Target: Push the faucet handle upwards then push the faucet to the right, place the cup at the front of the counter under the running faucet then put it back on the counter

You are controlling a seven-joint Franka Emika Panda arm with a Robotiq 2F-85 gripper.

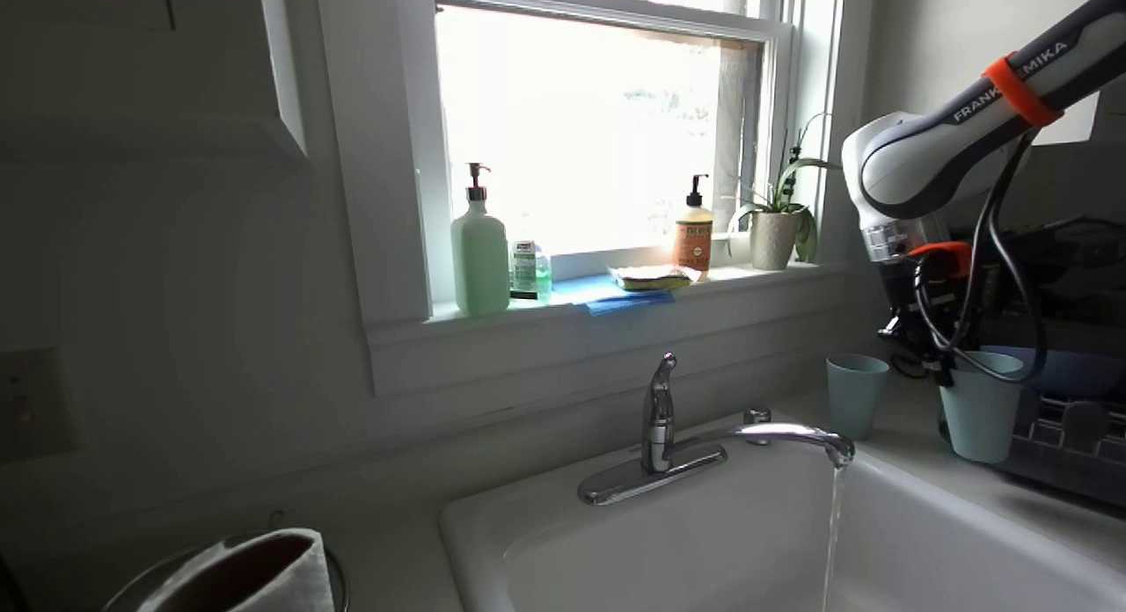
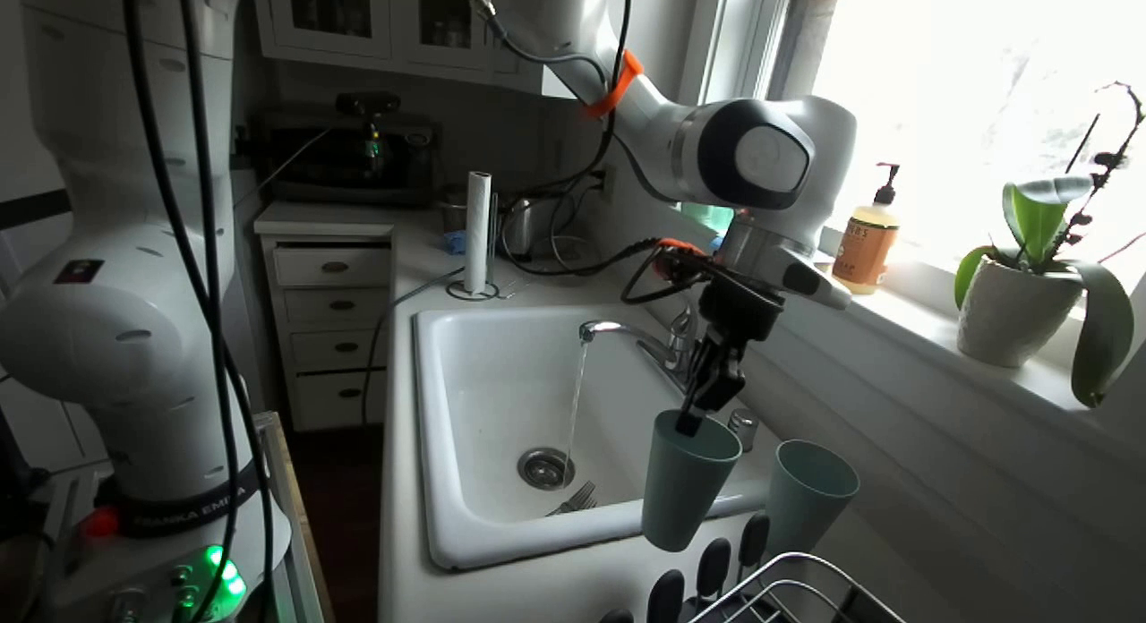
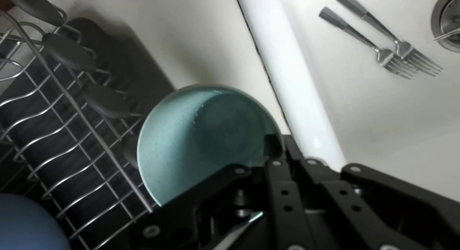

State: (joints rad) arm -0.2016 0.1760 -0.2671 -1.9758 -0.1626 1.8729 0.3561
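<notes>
Apparently mid-carry, pinching the cup (image 2: 686, 493) by its rim between narrowed fingers (image 3: 273, 146); next, probably needing set-down beneath them.

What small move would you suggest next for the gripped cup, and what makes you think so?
I would probably lower the cup onto the counter beside the dish rack. The gripper pinches the cup's wall, the faucet is running, and the cup is over the counter, outside the stream. I cannot tell whether it holds any water.
</notes>
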